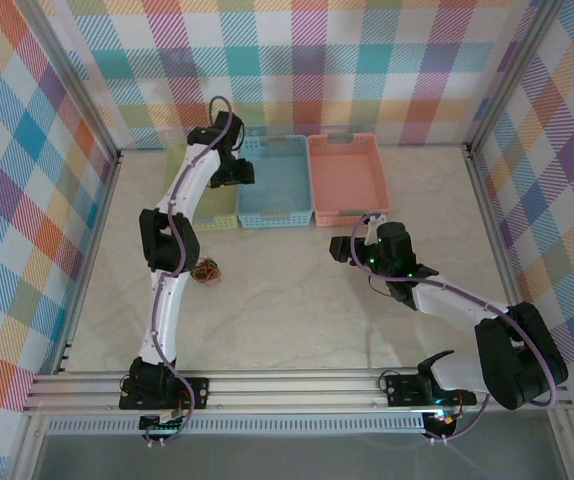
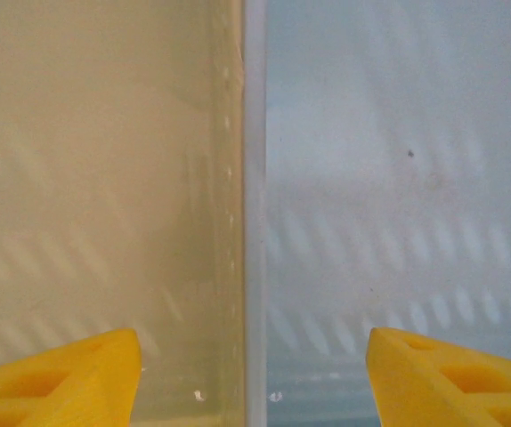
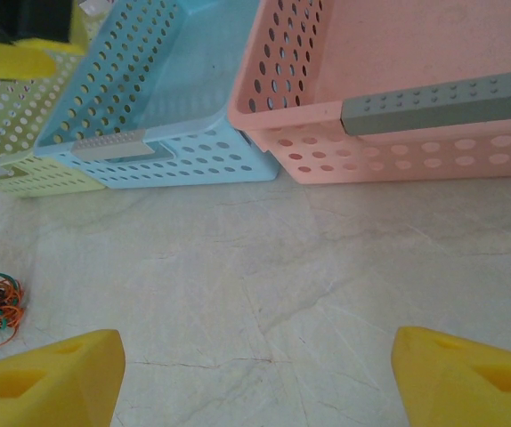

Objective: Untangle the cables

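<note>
The left arm [image 1: 174,290] rises from its base at the near edge, bends at a dark elbow joint, and reaches far forward. Its wrist folds back, so the left gripper [image 1: 235,172] points downward. In the left wrist view, its yellow fingers [image 2: 60,378] stand wide apart. The right arm [image 1: 462,305] is folded low, with the forearm running leftward toward the middle of the workspace. The right gripper [image 1: 344,250] points left and away from the bases. Its yellow fingers [image 3: 469,374] are likewise spread wide.

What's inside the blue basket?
The blue basket shows a bare floor, nothing lying on it. The left arm hangs over its far left corner, so that bit is covered.
</note>
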Controlling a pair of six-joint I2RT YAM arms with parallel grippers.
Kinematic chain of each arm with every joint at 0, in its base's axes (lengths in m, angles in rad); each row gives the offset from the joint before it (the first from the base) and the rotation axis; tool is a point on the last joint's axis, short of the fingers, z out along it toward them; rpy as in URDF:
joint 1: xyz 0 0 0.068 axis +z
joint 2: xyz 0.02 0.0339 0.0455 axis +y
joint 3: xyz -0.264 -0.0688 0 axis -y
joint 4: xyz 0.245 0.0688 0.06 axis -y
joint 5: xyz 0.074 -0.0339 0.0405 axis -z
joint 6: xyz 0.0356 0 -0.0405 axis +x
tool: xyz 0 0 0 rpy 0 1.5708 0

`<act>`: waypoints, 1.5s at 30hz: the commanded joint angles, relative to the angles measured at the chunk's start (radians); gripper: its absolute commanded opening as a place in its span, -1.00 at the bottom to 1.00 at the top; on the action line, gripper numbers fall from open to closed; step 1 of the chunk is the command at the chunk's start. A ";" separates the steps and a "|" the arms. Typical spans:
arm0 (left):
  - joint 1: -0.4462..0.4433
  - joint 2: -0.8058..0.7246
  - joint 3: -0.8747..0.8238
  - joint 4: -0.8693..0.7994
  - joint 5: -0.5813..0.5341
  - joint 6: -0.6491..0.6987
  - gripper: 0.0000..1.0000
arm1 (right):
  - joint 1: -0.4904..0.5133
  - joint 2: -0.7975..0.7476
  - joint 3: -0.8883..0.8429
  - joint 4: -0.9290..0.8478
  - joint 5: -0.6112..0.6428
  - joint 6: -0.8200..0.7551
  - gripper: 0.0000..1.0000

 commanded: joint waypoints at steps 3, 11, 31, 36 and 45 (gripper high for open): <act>-0.005 -0.389 -0.304 0.077 -0.125 -0.111 0.36 | 0.006 0.001 0.029 -0.004 0.013 -0.020 0.59; -0.005 -0.936 -1.063 0.327 -0.083 -0.257 0.35 | 0.006 -0.001 0.031 -0.002 0.000 -0.010 0.59; -0.013 -0.982 -1.565 0.479 -0.010 -0.386 0.59 | 0.006 0.004 0.032 0.002 -0.012 0.004 0.59; -0.013 -0.936 -1.547 0.503 -0.004 -0.384 0.56 | 0.006 0.005 0.033 0.001 -0.006 0.000 0.60; -0.013 -0.853 -1.476 0.454 -0.063 -0.372 0.45 | 0.006 0.012 0.032 0.001 -0.002 -0.001 0.60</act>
